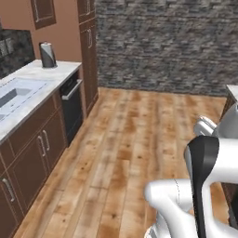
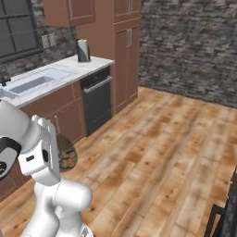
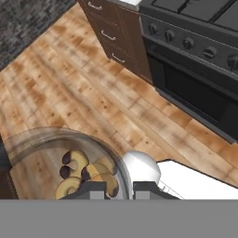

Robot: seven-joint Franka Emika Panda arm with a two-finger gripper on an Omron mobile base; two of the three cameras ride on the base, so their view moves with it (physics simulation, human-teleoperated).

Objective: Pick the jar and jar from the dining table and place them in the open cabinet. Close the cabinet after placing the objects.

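Clear round glass jar (image 3: 65, 158) with brown chunks, clamped in your hand (image 3: 111, 188).
It sits at 7 o'clock in the hand view, above glossy wooden plank floor (image 3: 69, 88); black oven (image 3: 195, 83) at 2 o'clock.

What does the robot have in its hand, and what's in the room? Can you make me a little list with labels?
holding: jar, clear glass, brown and yellow chunks inside
gripper: shut on the jar
under the hand: wooden floor
near the hand: black oven, brown drawers
left side of room: counter with sink, dishwasher, paper towel roll
back wall: grey stone
cabinet for the jars: cannot tell from here
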